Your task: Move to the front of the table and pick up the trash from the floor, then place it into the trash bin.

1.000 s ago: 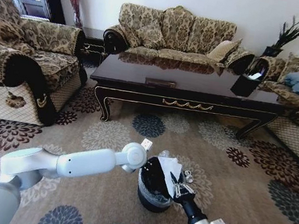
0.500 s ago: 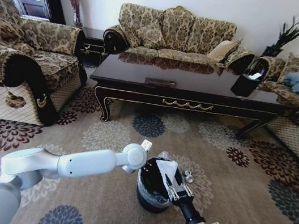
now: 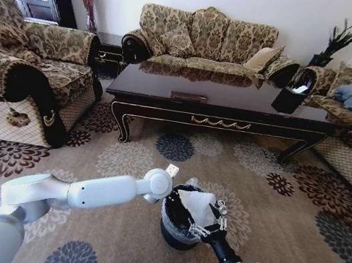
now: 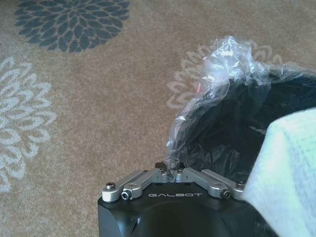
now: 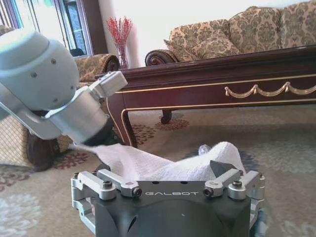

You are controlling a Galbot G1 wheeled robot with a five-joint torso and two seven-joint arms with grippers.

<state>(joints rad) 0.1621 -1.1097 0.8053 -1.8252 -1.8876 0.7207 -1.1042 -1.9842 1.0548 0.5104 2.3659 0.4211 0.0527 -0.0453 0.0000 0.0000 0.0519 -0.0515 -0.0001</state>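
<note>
The trash bin [image 3: 175,236], small, round and black, stands on the flowered floor [image 3: 112,229] just in front of me. My left gripper [image 4: 173,172] is shut on the translucent liner [image 4: 222,69] at the bin's rim [image 4: 232,128]. A white crumpled paper sheet [image 3: 195,202] lies across the bin's mouth. My right gripper [image 3: 208,219] is at the bin's near right edge, open, its fingers spread to either side of the paper [image 5: 163,163]. The paper's corner [image 4: 286,168] lies close to the left gripper. The dark table [image 3: 222,95] stands beyond.
Patterned sofas [image 3: 205,38] ring the table on three sides, an armchair [image 3: 29,80] at the left. A dark angular holder [image 3: 292,93] with white paper sits on the table's right end. Open carpet lies between the table and the bin.
The right gripper, earlier shut on the paper above the bin, has opened and drawn back slightly. The paper now rests on the bin's mouth. The left arm has not moved.
</note>
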